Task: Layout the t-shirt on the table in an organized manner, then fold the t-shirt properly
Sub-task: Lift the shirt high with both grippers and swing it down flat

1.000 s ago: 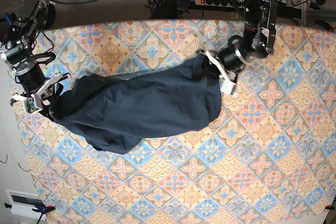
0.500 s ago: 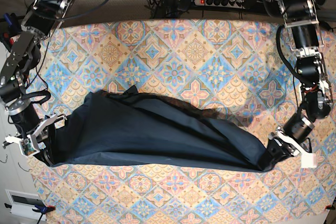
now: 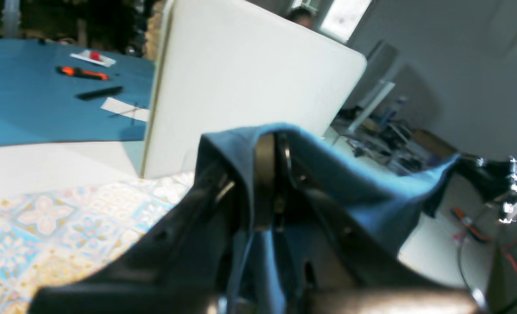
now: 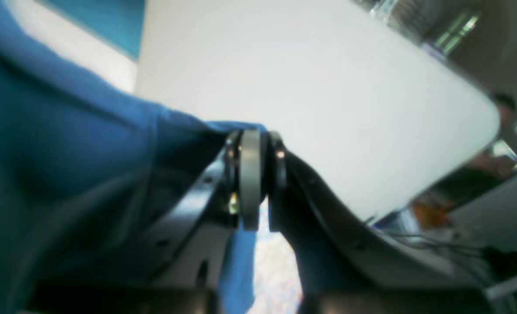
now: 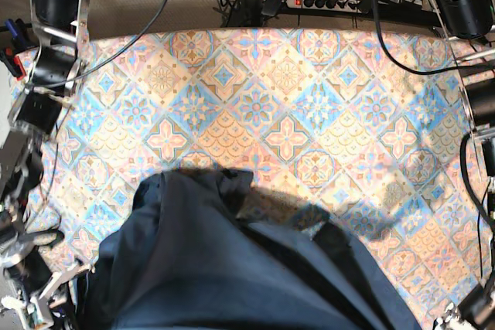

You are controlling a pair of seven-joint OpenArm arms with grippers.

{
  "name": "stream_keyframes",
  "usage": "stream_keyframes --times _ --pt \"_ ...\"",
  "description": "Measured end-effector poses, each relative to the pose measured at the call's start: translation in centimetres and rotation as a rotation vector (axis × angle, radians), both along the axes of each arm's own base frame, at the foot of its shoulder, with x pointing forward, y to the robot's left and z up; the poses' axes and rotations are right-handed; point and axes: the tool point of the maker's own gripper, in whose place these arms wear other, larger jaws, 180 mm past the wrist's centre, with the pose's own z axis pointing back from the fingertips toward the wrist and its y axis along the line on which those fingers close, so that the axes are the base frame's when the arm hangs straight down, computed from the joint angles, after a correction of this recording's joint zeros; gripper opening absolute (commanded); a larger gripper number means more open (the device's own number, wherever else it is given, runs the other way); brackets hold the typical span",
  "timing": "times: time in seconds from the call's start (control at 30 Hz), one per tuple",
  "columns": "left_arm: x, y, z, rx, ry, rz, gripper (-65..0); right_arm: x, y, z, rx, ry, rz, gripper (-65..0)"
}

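Observation:
The dark navy t-shirt (image 5: 232,268) hangs stretched between both grippers and fills the lower half of the base view, above the near part of the patterned table (image 5: 286,75). My left gripper (image 3: 272,146) is shut on a fold of the shirt (image 3: 363,192), which drapes over its fingers; in the base view it sits at the bottom right corner (image 5: 458,318). My right gripper (image 4: 253,144) is shut on another edge of the shirt (image 4: 66,131); in the base view it is at the bottom left (image 5: 48,305). The shirt's lower part runs out of frame.
A power strip and cables (image 5: 325,1) lie behind the table's far edge. A white panel (image 3: 241,78) stands beside the table, with a blue surface holding small tools (image 3: 45,87) beyond it. Both arms' links run along the table's left and right sides.
Both grippers have pulled the shirt from the middle of the table toward the near edge and raised it. The shirt now looms larger and covers the bottom of the base view.

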Motion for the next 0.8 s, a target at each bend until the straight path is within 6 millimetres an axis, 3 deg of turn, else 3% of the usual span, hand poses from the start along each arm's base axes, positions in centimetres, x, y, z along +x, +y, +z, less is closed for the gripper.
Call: stream_keyframes --times 0.17,0.3,0.37,0.43,0.5,0.57,0.67,0.73,0.8 --pt "2.2 -0.9 4.6 -0.021 -0.026 -0.006 -65.0 2.7 -1.3 5.2 0.026 -0.038 -0.019 -64.5" --pt "2.2 0.0 9.7 -0.052 -0.118 0.012 -65.0 3.1 -1.2 11.3 0.038 -0.138 -0.009 -64.5" --pt "2.3 0.2 9.4 -0.056 -0.113 0.012 -65.0 2.6 -0.5 13.9 0.031 -0.192 0.016 -64.5" --pt "2.7 0.2 7.6 -0.034 -0.062 0.019 -65.0 2.2 -0.7 15.3 0.020 -0.217 0.014 -64.5" --pt "3.0 0.3 5.7 -0.021 -0.009 0.025 -65.0 1.9 -1.6 15.8 0.012 -0.228 -0.005 -64.5" --pt "3.0 0.1 5.2 -0.010 0.001 0.014 -65.0 1.8 -2.1 15.2 -0.008 -0.208 -0.034 -64.5" --pt "1.4 0.9 6.4 0.036 -0.008 -0.009 -65.0 0.1 -1.1 15.8 -0.045 -0.242 -0.012 -64.5" --pt "-0.2 2.1 8.7 0.045 -0.065 0.001 -65.0 -2.0 -1.2 15.7 -0.060 -0.275 0.004 -64.5" --pt "-2.4 3.0 9.6 0.085 -0.119 0.005 -65.0 -3.2 -1.4 12.5 -0.051 -0.245 0.000 -64.5"
